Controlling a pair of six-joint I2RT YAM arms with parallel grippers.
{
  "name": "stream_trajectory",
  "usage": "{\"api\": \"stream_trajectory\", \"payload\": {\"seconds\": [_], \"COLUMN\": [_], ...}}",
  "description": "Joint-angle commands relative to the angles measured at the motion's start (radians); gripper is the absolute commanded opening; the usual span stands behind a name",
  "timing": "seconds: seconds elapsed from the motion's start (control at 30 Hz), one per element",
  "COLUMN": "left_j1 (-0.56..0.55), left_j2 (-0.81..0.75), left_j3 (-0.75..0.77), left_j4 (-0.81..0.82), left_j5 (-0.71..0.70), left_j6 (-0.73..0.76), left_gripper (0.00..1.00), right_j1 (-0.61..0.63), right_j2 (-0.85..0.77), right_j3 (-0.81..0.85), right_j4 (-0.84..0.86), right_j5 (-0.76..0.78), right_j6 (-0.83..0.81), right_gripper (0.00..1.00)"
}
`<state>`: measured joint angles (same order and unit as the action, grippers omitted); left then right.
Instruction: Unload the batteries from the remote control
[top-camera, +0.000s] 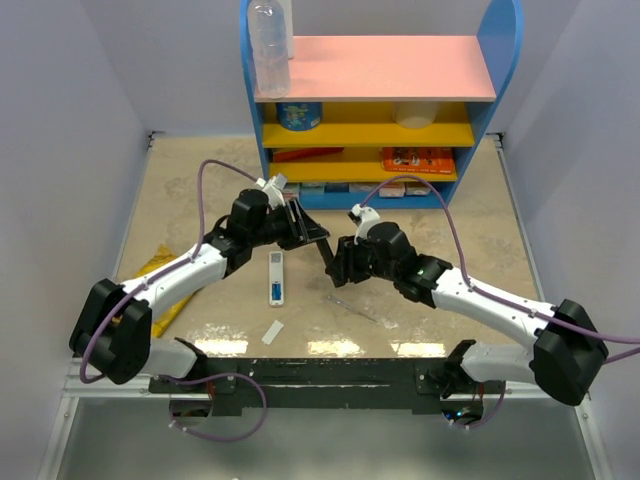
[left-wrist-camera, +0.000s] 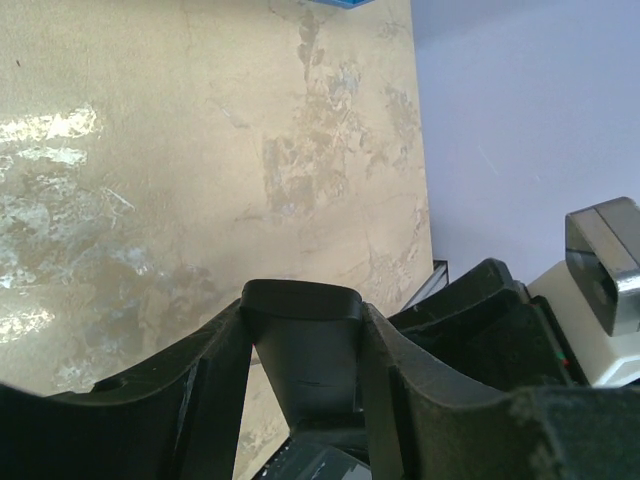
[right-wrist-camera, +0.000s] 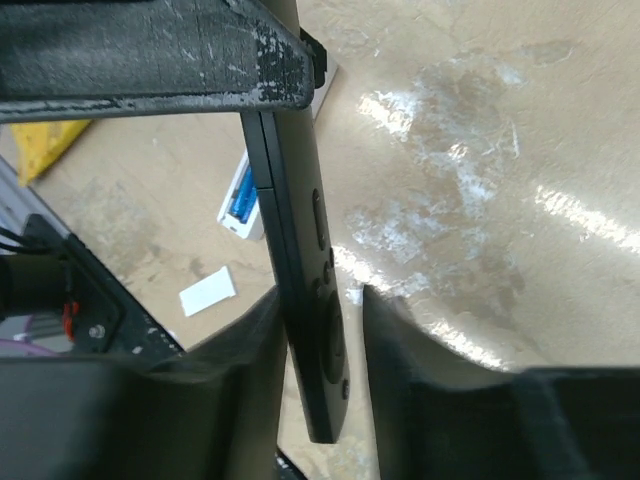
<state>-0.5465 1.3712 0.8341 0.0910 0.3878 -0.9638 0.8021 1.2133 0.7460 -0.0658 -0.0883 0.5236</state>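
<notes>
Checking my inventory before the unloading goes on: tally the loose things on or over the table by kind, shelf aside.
remotes: 2, the black remote and the white remote
white cover piece: 1
thin grey stick: 1
yellow bag: 1
total: 5

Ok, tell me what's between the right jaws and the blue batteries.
The black remote sits between the right jaws, its far end in the left jaws. The batteries lie uncovered in the white remote beyond.
</notes>
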Motion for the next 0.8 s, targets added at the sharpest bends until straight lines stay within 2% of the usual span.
{"api": "stream_trajectory", "payload": {"seconds": [0.0, 0.13, 0.17, 0.2, 0.23, 0.3, 0.33, 0.37, 0.5, 0.63, 0.73, 0.77], "left_j1": [-0.003, -0.003, -0.003, -0.001, -0.001, 0.006, 0.011, 0.019, 0.043, 0.056, 0.083, 0.098], "left_j2": [-0.043, -0.047, -0.047, -0.053, -0.057, -0.075, -0.078, -0.083, -0.115, -0.149, -0.178, -0.187], "left_j3": [0.026, 0.022, 0.022, 0.023, 0.022, 0.020, 0.025, 0.028, 0.046, 0.036, -0.010, -0.022], "left_j4": [0.042, 0.042, 0.042, 0.035, 0.029, 0.013, 0.000, -0.019, -0.127, -0.160, -0.111, -0.055], "left_j5": [0.010, 0.016, 0.022, 0.022, 0.019, 0.010, 0.010, 0.013, 0.016, 0.008, 0.092, 0.173], "left_j6": [-0.038, -0.020, -0.012, 0.009, 0.025, 0.080, 0.101, 0.149, 0.281, 0.385, 0.404, 0.392], "left_gripper": [0.00, 0.00, 0.01, 0.08, 0.30, 0.53, 0.70, 0.75, 0.83, 0.82, 0.80, 0.80], "right_j1": [0.016, 0.016, 0.016, 0.016, 0.014, 0.016, 0.014, 0.013, 0.002, -0.021, -0.046, -0.061], "right_j2": [-0.017, -0.052, -0.057, -0.060, -0.060, -0.055, -0.052, -0.051, -0.057, -0.063, -0.093, -0.110], "right_j3": [0.015, -0.016, -0.017, -0.020, -0.022, -0.017, -0.016, -0.017, -0.020, -0.039, -0.074, -0.082], "right_j4": [0.046, 0.061, 0.061, 0.061, 0.063, 0.046, 0.040, 0.035, 0.012, 0.033, 0.089, 0.113], "right_j5": [0.087, 0.061, 0.030, 0.016, -0.002, -0.025, -0.037, -0.066, -0.122, -0.212, -0.287, -0.315], "right_j6": [0.022, 0.050, 0.061, 0.072, 0.082, 0.088, 0.085, 0.084, 0.075, 0.079, 0.107, 0.113], "right_gripper": [0.27, 0.02, 0.00, 0.00, 0.00, 0.00, 0.00, 0.00, 0.00, 0.00, 0.00, 0.00]}}
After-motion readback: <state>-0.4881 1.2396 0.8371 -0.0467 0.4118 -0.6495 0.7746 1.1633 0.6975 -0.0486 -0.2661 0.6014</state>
